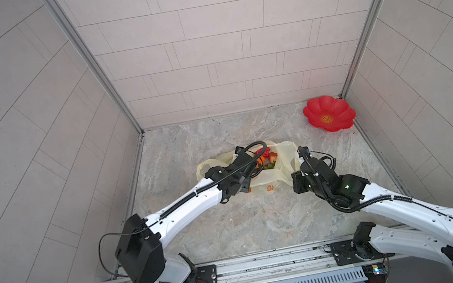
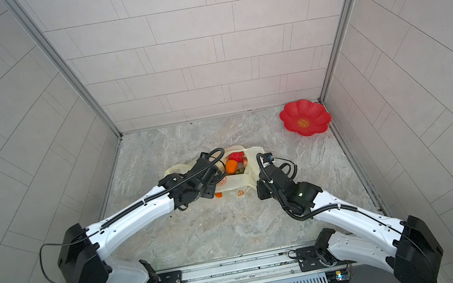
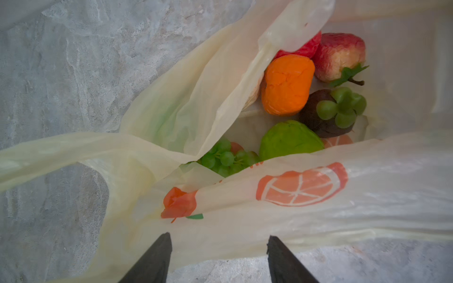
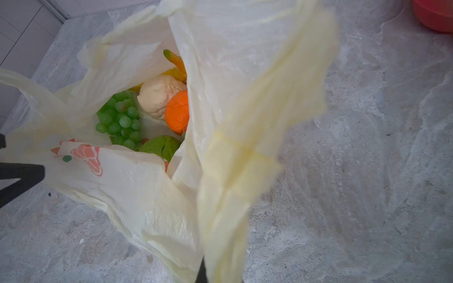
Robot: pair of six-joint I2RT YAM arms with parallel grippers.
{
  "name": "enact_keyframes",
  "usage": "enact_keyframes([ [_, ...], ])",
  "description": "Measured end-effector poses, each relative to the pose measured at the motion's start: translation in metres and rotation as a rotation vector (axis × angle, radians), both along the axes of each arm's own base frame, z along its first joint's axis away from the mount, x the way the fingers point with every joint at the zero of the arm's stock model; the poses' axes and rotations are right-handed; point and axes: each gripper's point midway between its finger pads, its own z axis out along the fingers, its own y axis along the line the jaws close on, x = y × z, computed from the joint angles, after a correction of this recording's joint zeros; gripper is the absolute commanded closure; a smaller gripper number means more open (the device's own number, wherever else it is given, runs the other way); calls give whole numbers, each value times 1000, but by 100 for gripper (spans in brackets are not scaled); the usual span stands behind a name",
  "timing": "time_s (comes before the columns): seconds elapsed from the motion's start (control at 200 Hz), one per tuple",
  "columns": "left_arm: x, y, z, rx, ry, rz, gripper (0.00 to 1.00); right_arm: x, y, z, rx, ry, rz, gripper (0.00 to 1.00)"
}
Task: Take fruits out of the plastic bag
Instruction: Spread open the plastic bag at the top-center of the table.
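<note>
The plastic bag point(image 1: 271, 176) lies mid-table with its mouth open, pale yellow with orange prints. Inside lie the fruits: an orange point(image 3: 286, 84), a dark mangosteen point(image 3: 311, 117), a green ball point(image 3: 290, 141), a grape bunch point(image 4: 120, 117), a cream bulb point(image 4: 159, 96), a banana point(image 4: 175, 63) and red pieces point(image 3: 339, 55). My left gripper point(image 3: 218, 245) hangs open just over the bag's near wall, holding nothing. My right gripper point(image 4: 215, 279) is shut on the bag's right handle point(image 4: 257, 122) and holds it raised. Its jaws are mostly hidden by the plastic.
A red flower-shaped plate point(image 1: 329, 113) sits in the far right corner, against the tiled walls. Marble tabletop point(image 1: 248, 222) spreads between the bag and the front rail. The bag's other handle point(image 3: 61, 152) lies slack on the left.
</note>
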Motion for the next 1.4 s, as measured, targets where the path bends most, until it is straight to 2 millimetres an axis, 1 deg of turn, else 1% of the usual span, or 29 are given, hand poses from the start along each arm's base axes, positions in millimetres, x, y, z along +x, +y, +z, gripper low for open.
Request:
enact_keyframes([
  [0.06,8,2,-7,30,2,24,32,-1,-1,0,-1,-1,1,100],
  [0.245,34,23,-29,86,10,126,33,-3,-2,2,-5,-2,6,100],
  [0.31,42,28,-32,85,9,154,35,-4,-1,4,-1,-7,9,100],
  [0.43,57,32,-35,51,-1,199,34,-5,0,5,5,-14,15,100],
  [0.525,64,29,-33,16,-7,204,32,-6,0,3,3,-12,18,100],
  [0.63,72,17,-23,-42,-29,194,27,-7,-1,2,-3,-8,20,100],
  [0.74,70,6,-17,-79,-38,167,22,-7,0,2,-6,-9,23,100],
  [0.866,69,-2,-14,-93,-39,157,21,-7,0,2,-5,-11,26,100],
  [0.991,76,-5,-16,-78,-45,185,20,-8,1,3,-3,-13,28,100],
  [1.166,84,11,-35,-9,-30,256,20,-9,-4,6,-10,-23,17,100],
  [1.236,87,20,-39,10,-27,281,20,-10,-6,8,-12,-30,12,100],
  [1.356,94,32,-37,12,-38,321,29,-10,-7,9,-14,-36,8,100],
  [1.401,97,37,-37,11,-40,331,34,-10,-8,9,-17,-34,7,100],
])
